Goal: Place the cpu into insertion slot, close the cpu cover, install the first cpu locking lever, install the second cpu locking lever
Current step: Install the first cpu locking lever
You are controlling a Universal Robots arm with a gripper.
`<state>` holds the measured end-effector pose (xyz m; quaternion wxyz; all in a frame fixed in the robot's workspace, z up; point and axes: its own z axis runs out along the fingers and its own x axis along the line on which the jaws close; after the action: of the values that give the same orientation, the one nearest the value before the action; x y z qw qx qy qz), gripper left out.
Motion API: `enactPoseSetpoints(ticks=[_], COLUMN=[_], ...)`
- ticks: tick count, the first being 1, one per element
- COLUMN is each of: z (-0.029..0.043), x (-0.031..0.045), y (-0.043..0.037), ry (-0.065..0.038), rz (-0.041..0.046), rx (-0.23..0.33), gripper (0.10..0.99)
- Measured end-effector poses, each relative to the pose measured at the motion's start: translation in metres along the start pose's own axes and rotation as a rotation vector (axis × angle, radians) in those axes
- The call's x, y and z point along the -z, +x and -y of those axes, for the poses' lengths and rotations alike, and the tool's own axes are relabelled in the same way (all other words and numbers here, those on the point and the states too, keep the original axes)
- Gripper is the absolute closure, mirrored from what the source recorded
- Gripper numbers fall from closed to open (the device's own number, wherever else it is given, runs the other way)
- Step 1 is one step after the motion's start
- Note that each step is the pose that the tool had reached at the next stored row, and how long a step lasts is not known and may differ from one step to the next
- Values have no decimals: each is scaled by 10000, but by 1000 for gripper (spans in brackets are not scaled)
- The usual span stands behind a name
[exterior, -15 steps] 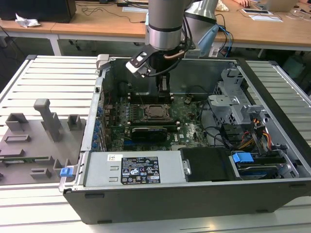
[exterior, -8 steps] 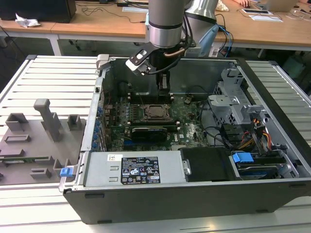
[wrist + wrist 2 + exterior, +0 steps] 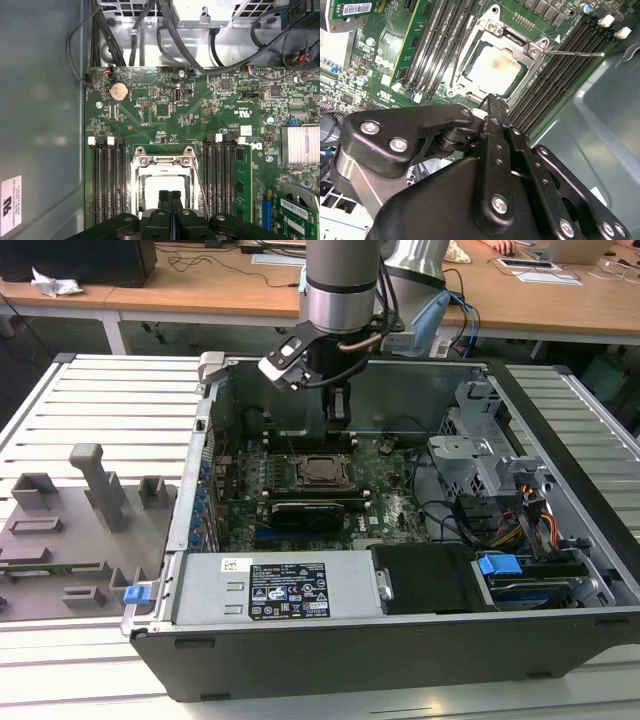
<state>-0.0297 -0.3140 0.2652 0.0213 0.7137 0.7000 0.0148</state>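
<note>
I'm looking into the open computer case (image 3: 400,665) at its green motherboard (image 3: 150,107). My gripper (image 3: 492,102) hangs just above the insertion slot (image 3: 322,471), fingers pressed together and holding nothing. The cpu cover (image 3: 514,41) lies flat over the slot, and the cpu (image 3: 495,67) sits inside its opening, pale top showing.

Open computer case (image 3: 400,660) — grey fixtures (image 3: 100,485)
</note>
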Motion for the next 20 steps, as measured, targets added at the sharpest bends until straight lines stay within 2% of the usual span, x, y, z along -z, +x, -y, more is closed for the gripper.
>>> enactPoseSetpoints(ticks=[8, 9, 11, 14, 20], z=[-11, -14, -16, -17, -17], x=[214, 267, 321, 324, 324], y=[-2, -2, -3, -3, -3], ry=[0, 0, 0, -2, -12], rz=[0, 1, 1, -7, -61], rx=[-1, -1, -1, 118, 1334], gripper=[980, 980, 980, 980, 980])
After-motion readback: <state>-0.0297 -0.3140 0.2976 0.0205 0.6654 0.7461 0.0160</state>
